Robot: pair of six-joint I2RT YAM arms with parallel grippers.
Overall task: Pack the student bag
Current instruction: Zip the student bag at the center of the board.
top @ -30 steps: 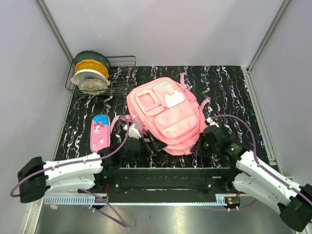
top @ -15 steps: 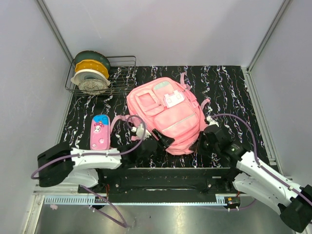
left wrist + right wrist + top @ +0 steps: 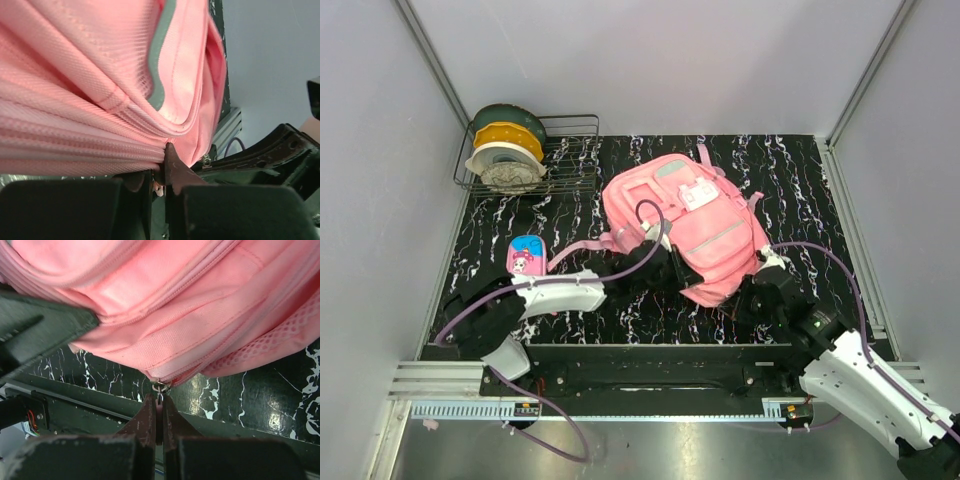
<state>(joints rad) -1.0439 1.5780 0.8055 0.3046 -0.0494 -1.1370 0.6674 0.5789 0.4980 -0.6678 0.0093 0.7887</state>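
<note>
Where the student bag (image 3: pixel 695 215) lies: in the middle of the black table (image 3: pixel 790 190) with white streaks, a bit to the right, front side up.
Left gripper (image 3: pixel 161 167): pressed almost together, nipping the bag's near-left edge along a zip seam.
Right gripper (image 3: pixel 159 402): pressed together, pinching the little metal zip pull (image 3: pixel 160 387) at the bag's near-right corner.
In the way: the left arm (image 3: pixel 560 293) stretches across the near part of the table and covers the near end of the pencil case (image 3: pixel 525 255).
Pencil case: pink and blue, left of the bag, well apart from it.
Pink strap (image 3: pixel 582 250): trails from the bag to the left, toward the pencil case.
Purple cable (image 3: pixel 650 215): loops up over the bag's left side.
Wire rack (image 3: pixel 575 150): in the far left corner, well apart from the bag.
Dishes (image 3: pixel 505 150): four stand on edge in the rack, one dark green, one yellow, one white, one patterned grey.
Walls: plain grey, on the left, right and far sides.
</note>
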